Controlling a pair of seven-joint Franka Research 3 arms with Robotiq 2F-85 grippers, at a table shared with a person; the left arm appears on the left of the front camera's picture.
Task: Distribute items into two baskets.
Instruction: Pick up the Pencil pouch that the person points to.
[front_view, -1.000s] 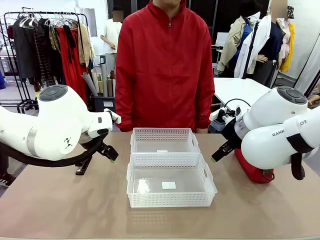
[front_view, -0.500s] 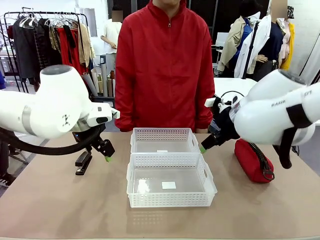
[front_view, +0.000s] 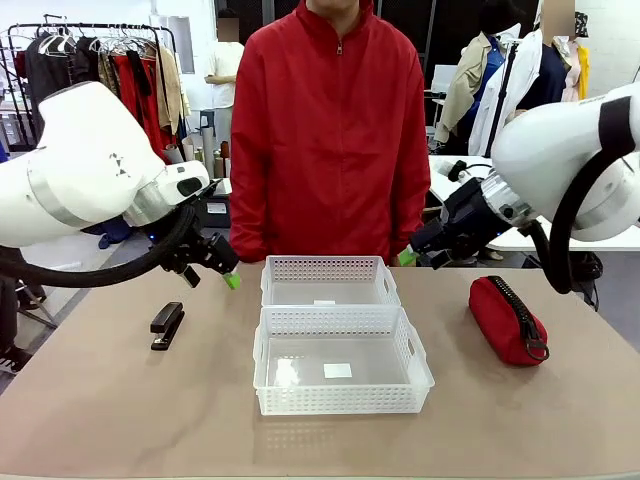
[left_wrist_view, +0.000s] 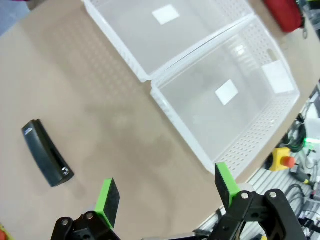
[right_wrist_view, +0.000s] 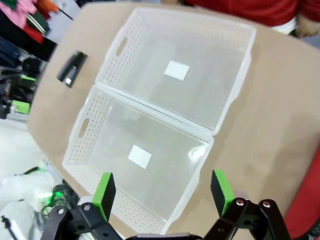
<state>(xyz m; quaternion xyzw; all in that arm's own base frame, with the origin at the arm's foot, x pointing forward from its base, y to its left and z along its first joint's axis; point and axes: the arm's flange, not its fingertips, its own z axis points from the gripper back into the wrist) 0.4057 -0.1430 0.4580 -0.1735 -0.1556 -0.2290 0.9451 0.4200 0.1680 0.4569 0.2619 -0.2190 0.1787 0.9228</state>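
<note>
Front view, left gripper (front_view: 212, 275): jaws wide, empty, hovering above the table's left side.
Stapler (front_view: 166, 325): lies below it, toward the robot; long axis near-to-far; left arm nearer.
Right gripper (front_view: 422, 257): jaws wide, empty, beside the far basket's (front_view: 330, 268) right corner.
Pouch (front_view: 507, 318): right of the baskets, zipper up; right arm nearer.
Near basket (front_view: 340, 400): touches the far one; both hold only labels.
Cut off: pouch, at both wrist views' edges.

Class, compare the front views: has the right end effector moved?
Yes: the right end effector rose from beside the near basket to above the far basket's right corner.
</note>
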